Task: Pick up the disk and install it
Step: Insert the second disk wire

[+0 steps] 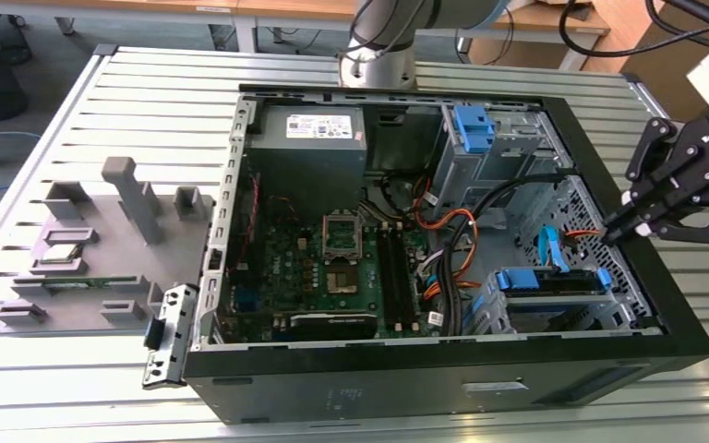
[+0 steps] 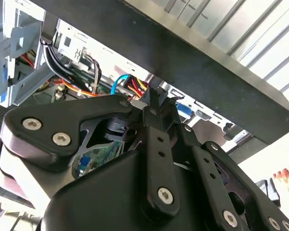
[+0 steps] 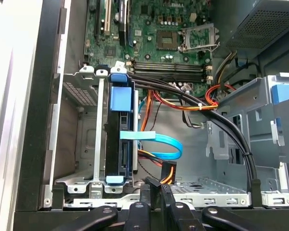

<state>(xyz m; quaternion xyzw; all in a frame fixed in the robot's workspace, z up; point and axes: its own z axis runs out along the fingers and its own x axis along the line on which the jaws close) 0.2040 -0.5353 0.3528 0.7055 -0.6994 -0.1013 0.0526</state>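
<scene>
Disk (image 3: 120,134) w/ blue rails sits edge-up in the drive cage by the case (image 1: 650,277) front wall, looks rigid, weighty, shock-sensitive, so grab by rail edges; gripper (image 1: 613,231) fingers pinched together, empty, above that wall.
</scene>
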